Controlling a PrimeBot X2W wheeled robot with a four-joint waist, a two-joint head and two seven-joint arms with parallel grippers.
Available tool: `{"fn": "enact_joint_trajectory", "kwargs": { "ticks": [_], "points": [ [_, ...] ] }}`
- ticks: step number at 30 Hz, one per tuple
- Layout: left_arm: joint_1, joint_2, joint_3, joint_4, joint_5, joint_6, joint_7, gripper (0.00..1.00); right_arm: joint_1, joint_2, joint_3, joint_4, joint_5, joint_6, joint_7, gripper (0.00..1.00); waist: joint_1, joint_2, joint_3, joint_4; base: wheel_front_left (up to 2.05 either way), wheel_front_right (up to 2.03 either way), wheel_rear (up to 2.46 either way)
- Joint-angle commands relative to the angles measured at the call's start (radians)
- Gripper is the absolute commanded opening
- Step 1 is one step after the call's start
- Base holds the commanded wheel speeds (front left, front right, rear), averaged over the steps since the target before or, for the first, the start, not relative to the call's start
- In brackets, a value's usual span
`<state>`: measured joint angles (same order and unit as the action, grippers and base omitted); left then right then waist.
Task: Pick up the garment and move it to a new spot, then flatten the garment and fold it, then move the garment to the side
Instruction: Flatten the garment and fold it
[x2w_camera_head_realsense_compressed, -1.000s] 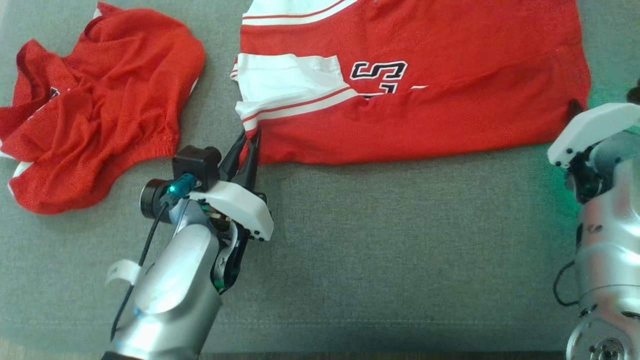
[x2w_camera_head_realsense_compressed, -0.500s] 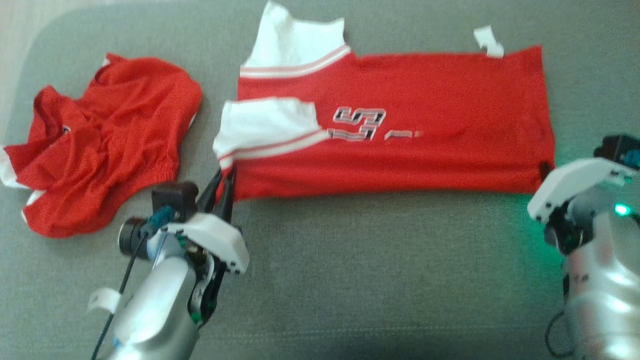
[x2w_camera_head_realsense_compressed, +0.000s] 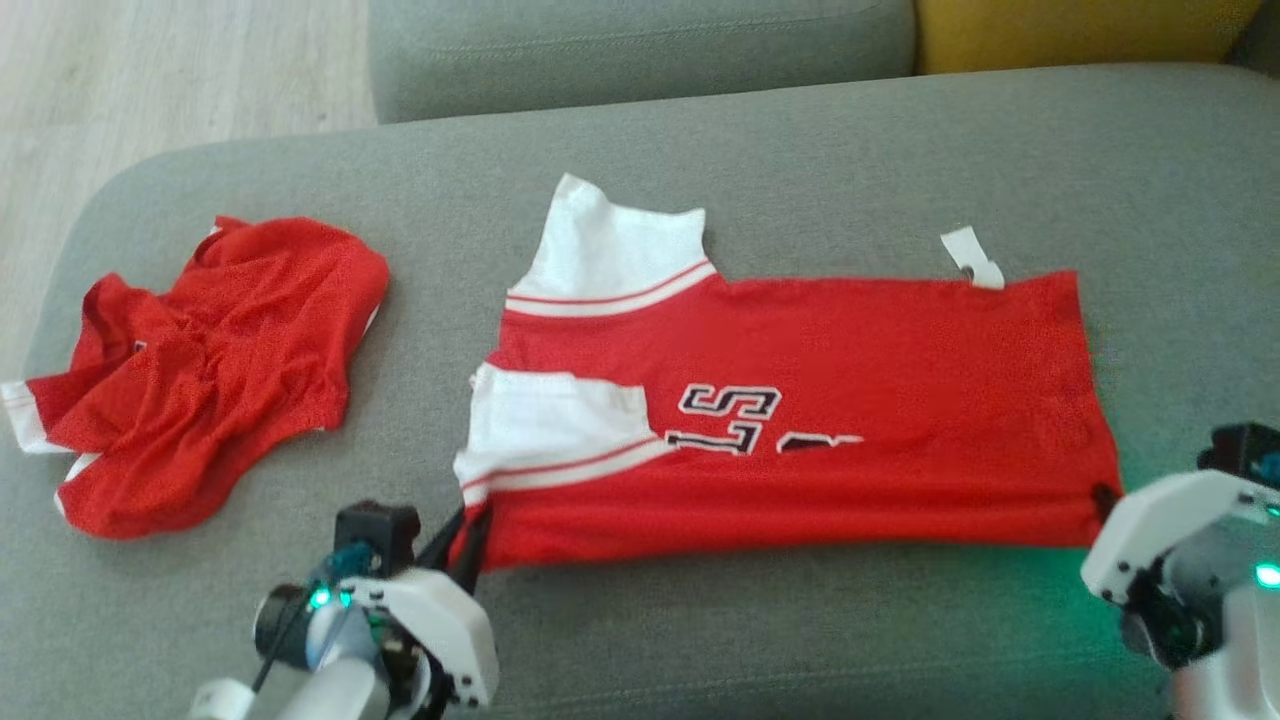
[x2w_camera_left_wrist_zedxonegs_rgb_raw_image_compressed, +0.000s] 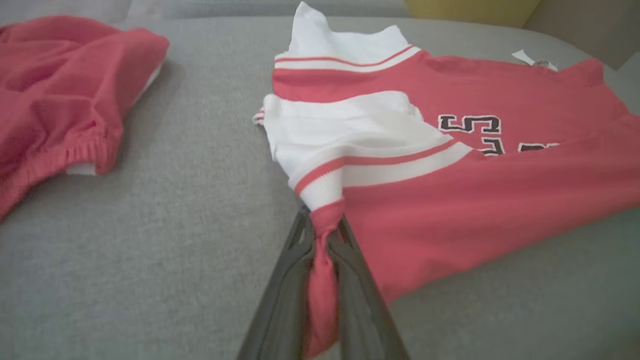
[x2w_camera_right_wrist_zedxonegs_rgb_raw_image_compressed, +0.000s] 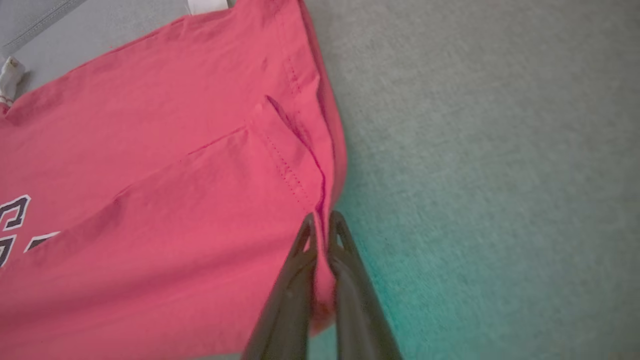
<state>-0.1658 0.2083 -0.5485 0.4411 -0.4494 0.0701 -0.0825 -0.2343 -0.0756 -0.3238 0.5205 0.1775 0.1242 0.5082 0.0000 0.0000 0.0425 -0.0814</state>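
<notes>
Grey sofa cushion (x2w_camera_head_realsense_compressed: 700, 640) is used as the work surface. Nearest, the front corners of the jersey (x2w_camera_head_realsense_compressed: 880, 380) are pinched, one in the closed left gripper (x2w_camera_left_wrist_zedxonegs_rgb_raw_image_compressed: 324, 222), one in the closed right gripper (x2w_camera_right_wrist_zedxonegs_rgb_raw_image_compressed: 322, 220). Spread mid-cushion, it is judged soft, light and limp, best held taut by corners. Farther left, a crumpled red garment (x2w_camera_head_realsense_compressed: 210, 370) is seen.

Red, white-sleeved jersey (x2w_camera_head_realsense_compressed: 900, 350), folded lengthwise
It lies flat across the grey sofa cushion (x2w_camera_head_realsense_compressed: 800, 640), sleeve end to the left, printed number half hidden.
</notes>
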Motion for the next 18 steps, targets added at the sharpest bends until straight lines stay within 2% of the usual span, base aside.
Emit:
{"fn": "enact_joint_trajectory", "kwargs": {
  "ticks": [1,2,3,4,5,6,14,18],
  "points": [
    [-0.033,0.030,0.035,-0.035,-0.007,0.000,0.002,0.00,-0.021,-0.009,0.010,-0.054,0.006,0.007,0.002,0.00,0.0000,0.0000,-0.002,-0.004,0.00,0.00,0.00],
    [-0.026,0.033,0.031,-0.041,-0.008,0.000,0.012,0.00,-0.011,-0.006,0.005,-0.080,0.004,0.007,0.003,0.18,0.0000,0.0000,-0.001,-0.006,0.00,0.00,0.00],
    [-0.022,0.035,0.028,-0.048,-0.007,0.001,0.017,0.23,-0.002,-0.003,0.007,-0.104,0.006,0.007,0.002,0.98,0.0000,0.0000,0.002,-0.008,0.00,0.00,0.00],
    [-0.021,0.035,0.026,-0.056,-0.006,0.005,0.018,0.57,0.005,0.001,0.006,-0.124,0.011,0.007,0.002,1.00,0.0000,0.0000,0.004,-0.009,0.00,0.00,0.00],
    [-0.021,0.034,0.026,-0.062,-0.006,0.008,0.018,0.97,0.010,0.004,0.009,-0.143,0.014,0.007,-0.001,1.00,0.0000,0.0000,0.006,-0.010,0.00,0.00,0.00],
    [-0.022,0.034,0.026,-0.069,-0.006,0.010,0.016,1.00,0.015,0.007,0.013,-0.163,0.014,0.007,-0.008,1.00,0.0000,0.0000,0.009,-0.012,0.00,0.00,0.00],
    [-0.081,0.034,0.060,-0.112,-0.009,0.024,-0.039,1.00,-0.004,0.012,0.071,-0.283,-0.001,0.007,-0.137,1.00,0.0000,0.0000,0.049,-0.024,0.00,0.00,0.00],
    [-0.162,0.041,0.075,-0.140,-0.015,-0.001,-0.050,1.00,-0.043,0.004,0.111,-0.311,-0.016,0.007,-0.220,1.00,0.0000,0.0000,0.089,-0.033,0.00,0.00,0.00]
  ]
}}
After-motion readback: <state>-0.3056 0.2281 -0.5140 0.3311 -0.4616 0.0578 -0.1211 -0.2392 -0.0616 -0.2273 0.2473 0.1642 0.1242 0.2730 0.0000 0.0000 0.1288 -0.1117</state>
